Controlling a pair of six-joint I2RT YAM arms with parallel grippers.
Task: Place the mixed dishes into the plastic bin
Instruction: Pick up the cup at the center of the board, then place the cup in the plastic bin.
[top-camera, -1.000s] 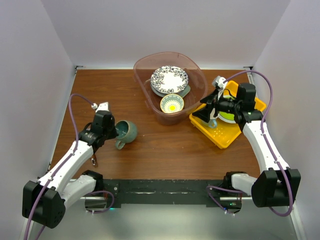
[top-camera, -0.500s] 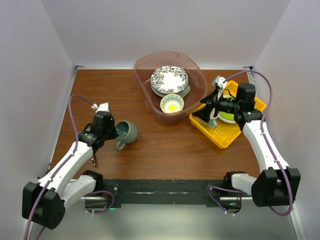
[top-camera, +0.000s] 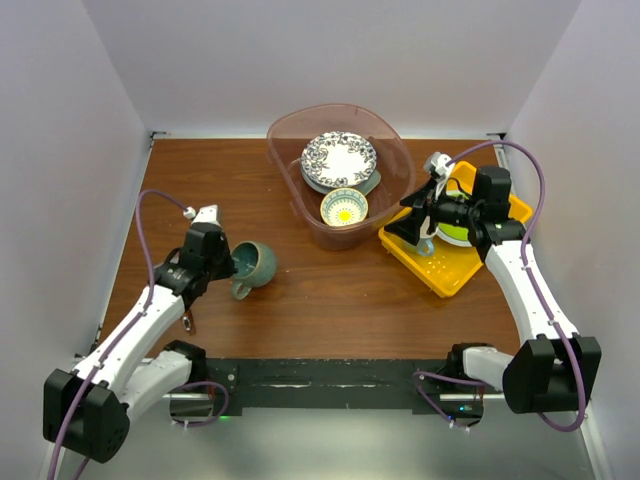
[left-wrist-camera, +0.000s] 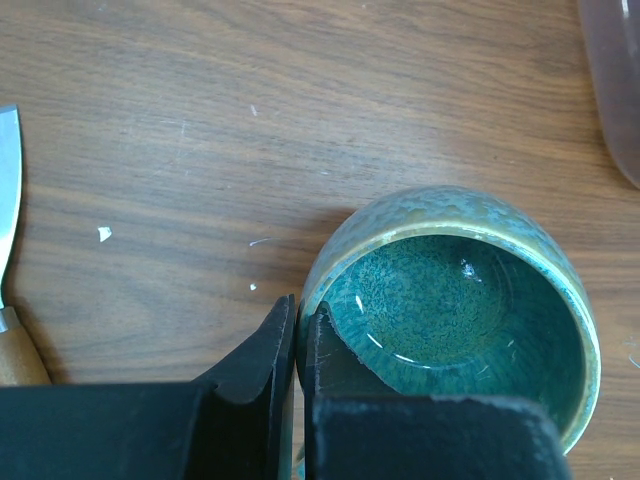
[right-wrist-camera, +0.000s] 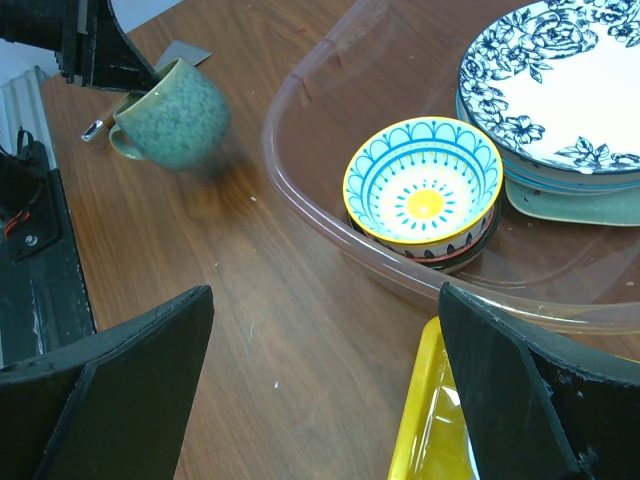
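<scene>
The left gripper (left-wrist-camera: 297, 345) is closed on the rim of the teal glazed ceramic mug (left-wrist-camera: 450, 310), with one finger inside the mouth and the other outside against the wall. This mug stands tilted on the left part of the brown wooden table (top-camera: 330, 300), its mouth toward the gripper and its handle toward the near edge; I cannot tell if it touches the wood. It is well apart from the large translucent pinkish plastic bin (top-camera: 395, 140), which sits at the far middle of the table. In the bin lies a round white plate with dark blue flowers (top-camera: 339, 157) on top of other plates and a pale mint tray, and just beside it a small bowl with a blue and yellow pattern (right-wrist-camera: 422, 192) sits in another bowl. The right gripper (top-camera: 412, 228) has its fingers wide apart and holds nothing; it hangs over the left corner of the shallow yellow perforated tray (top-camera: 450, 270), near the bin's right wall. A knife with a wooden handle (left-wrist-camera: 8, 300) lies on the table near the mug.
</scene>
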